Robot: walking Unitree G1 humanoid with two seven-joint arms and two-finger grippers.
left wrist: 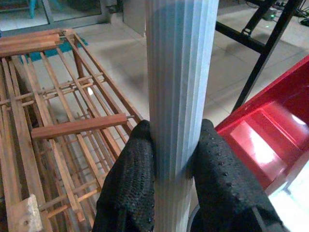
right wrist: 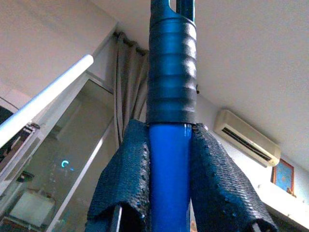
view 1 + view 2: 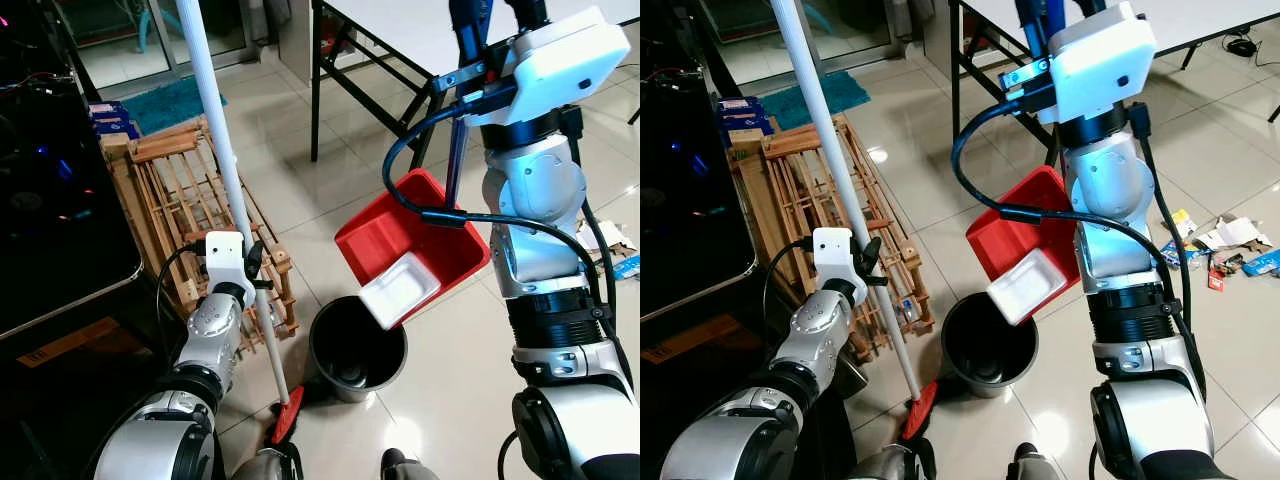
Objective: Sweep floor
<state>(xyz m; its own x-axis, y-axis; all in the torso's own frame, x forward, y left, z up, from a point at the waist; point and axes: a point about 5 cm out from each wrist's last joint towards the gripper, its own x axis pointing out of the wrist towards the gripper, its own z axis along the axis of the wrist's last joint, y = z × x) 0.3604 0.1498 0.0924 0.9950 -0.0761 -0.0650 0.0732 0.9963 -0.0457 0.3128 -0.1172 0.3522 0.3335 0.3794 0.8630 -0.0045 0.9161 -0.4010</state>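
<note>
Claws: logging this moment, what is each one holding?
Left claw: closed on the white broom handle.
Right claw: closed on the blue dustpan handle.

Head stereo pair looks forward and down; both eyes share the bin (image 3: 357, 345) and dustpan (image 3: 1025, 235). Left wrist camera sits close against the broom pole (image 1: 179, 96). Right wrist camera faces upward along the blue handle (image 2: 170, 140).

Red dustpan (image 3: 420, 235) with white foam tray (image 3: 400, 289), above black bin (image 3: 357, 348). White ribbed broom pole (image 1: 178, 96); blue dustpan handle (image 2: 169, 159). Beside bin, brown wooden rack (image 3: 185, 200).
</note>
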